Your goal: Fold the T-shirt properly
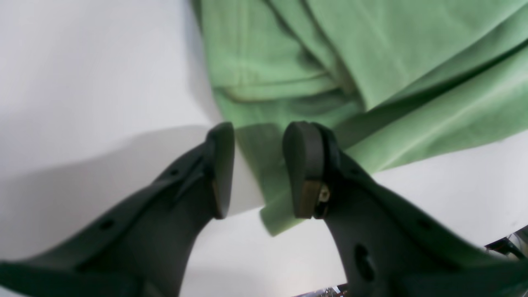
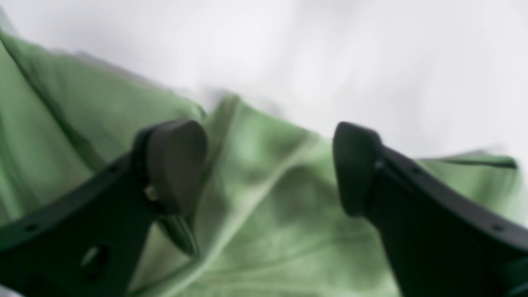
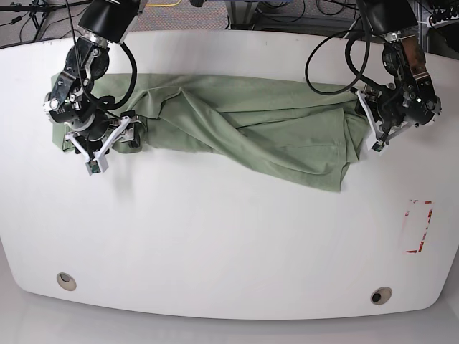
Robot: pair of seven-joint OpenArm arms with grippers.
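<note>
The pale green T-shirt (image 3: 244, 125) lies crumpled and stretched sideways across the far half of the white table (image 3: 229, 236). My left gripper (image 1: 258, 140) is open, and its pads straddle a corner of the shirt's edge (image 1: 272, 194) without closing on it. In the base view it (image 3: 363, 118) sits at the shirt's right end. My right gripper (image 2: 268, 161) is open and low over wrinkled green fabric (image 2: 255, 231). In the base view it (image 3: 131, 133) is at the shirt's left end. Collar and logo are not visible.
A red rectangular mark (image 3: 417, 228) is on the table at the right. Two round holes (image 3: 66, 281) (image 3: 381, 295) sit near the front edge. Cables and stands run behind the far edge.
</note>
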